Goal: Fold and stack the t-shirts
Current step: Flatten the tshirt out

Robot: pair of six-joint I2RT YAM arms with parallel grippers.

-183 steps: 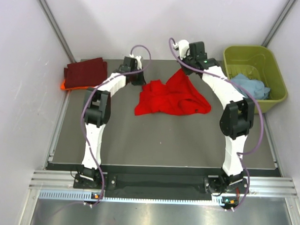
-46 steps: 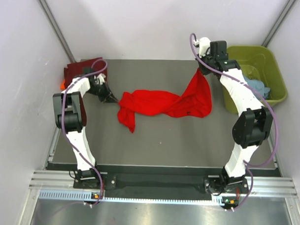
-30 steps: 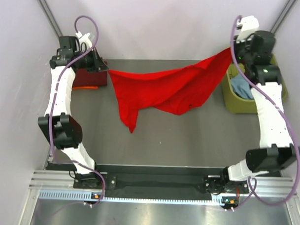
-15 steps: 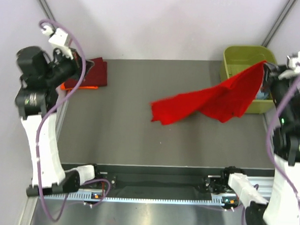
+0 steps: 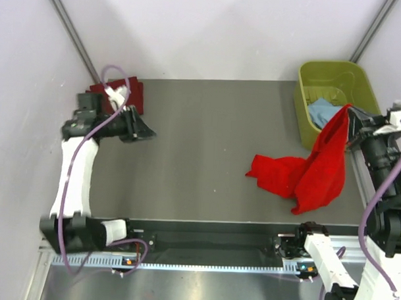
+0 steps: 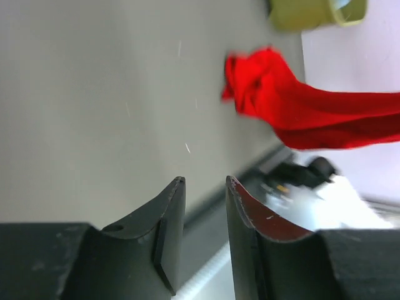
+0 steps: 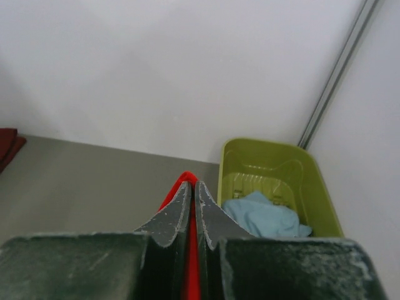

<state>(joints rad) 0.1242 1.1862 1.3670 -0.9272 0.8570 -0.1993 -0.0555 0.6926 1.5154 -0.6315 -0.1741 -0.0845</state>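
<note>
The bright red t-shirt hangs from my right gripper at the right side of the table, and its lower part lies bunched on the mat. In the right wrist view that gripper is shut on a strip of the red t-shirt. My left gripper hovers over the left part of the table, open and empty. Its fingers stand apart, with the red t-shirt far off. A dark maroon t-shirt lies folded at the back left. A light blue t-shirt lies in the tub.
The olive-green tub stands at the back right, right behind the hanging red cloth; it also shows in the right wrist view as the tub holding the light blue t-shirt. White walls close in both sides.
My left gripper has let go of the red t-shirt, opened and risen higher over the table's left. The shirt swung right and now hangs from the right gripper alone, its bottom on the mat.
</note>
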